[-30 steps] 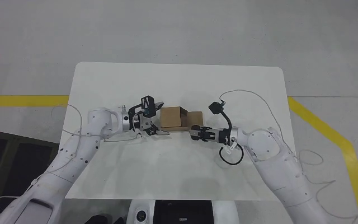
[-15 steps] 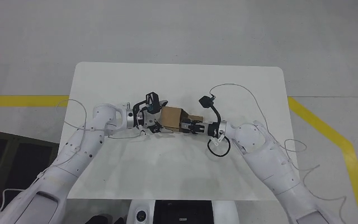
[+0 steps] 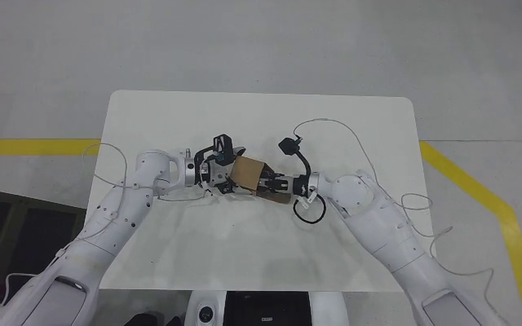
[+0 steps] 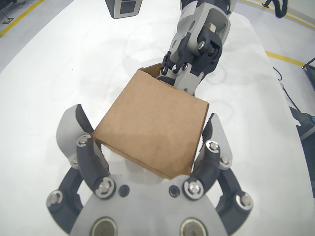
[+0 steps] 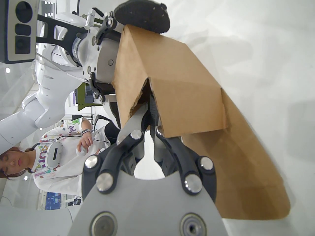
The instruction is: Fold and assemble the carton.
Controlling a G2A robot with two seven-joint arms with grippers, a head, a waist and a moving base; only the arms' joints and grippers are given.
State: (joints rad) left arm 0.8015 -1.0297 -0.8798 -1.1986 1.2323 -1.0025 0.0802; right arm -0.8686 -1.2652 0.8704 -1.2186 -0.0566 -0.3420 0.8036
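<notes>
Lying carton (image 3: 247,171) | long axis left-right | open end toward right claw (image 3: 268,183)

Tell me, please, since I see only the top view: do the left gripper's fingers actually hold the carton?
Observer: No. In the left wrist view the left gripper is wide open, with one of its fingers on each side of the carton at its near end.
Operator: Thank you. Where are the right gripper's fingers?
Observer: The right wrist view shows the right gripper with its fingers close together, tips pushed inside the carton's open end.
</notes>
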